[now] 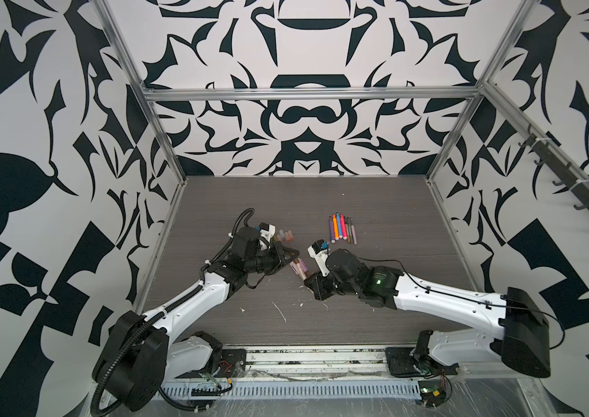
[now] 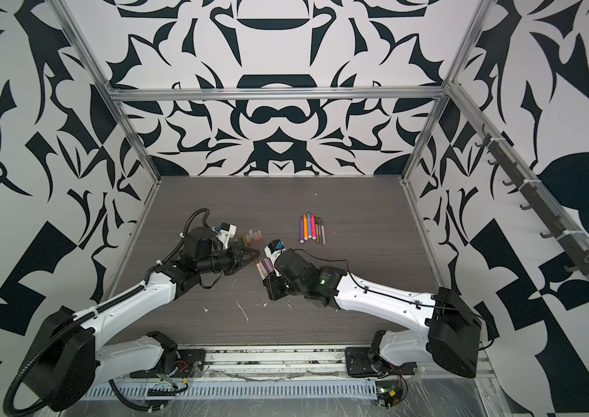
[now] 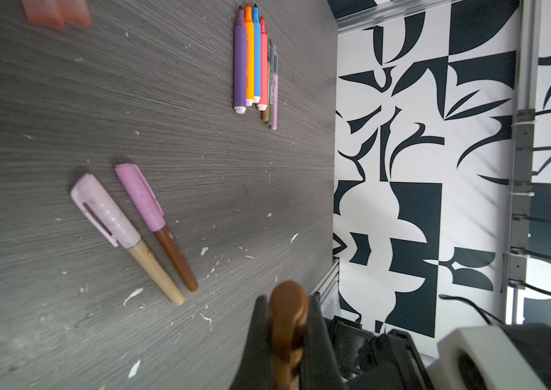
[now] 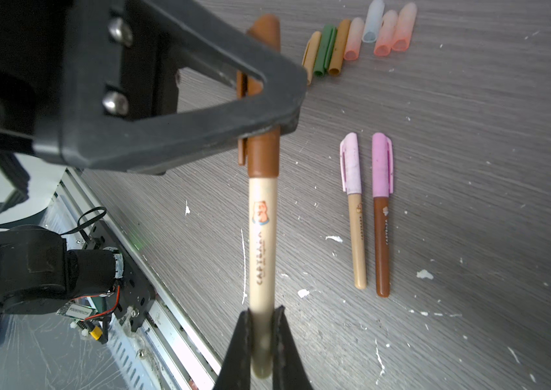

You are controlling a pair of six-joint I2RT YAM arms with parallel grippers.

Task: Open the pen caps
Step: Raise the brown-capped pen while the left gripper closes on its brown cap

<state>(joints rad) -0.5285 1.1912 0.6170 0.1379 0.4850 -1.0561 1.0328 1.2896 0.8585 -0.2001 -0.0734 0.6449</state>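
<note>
Right gripper (image 4: 262, 337) clamps cream pen (image 4: 260, 243) (printed "CAPYBARA"); left gripper (image 3: 288, 320) pinches its brown cap (image 4: 263, 158).

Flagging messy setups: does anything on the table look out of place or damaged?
Yes: white flecks lie scattered over the table around the two capped pens; they look like debris. The loose caps lie in a row.

Translucent pink plastic pen caps (image 4: 404, 28) lie on a matt grey wood-grain tabletop (image 4: 470, 202); the cream plastic pen (image 4: 262, 243) looks smooth, its brown plastic cap (image 4: 263, 153) faintly glossy.
</note>
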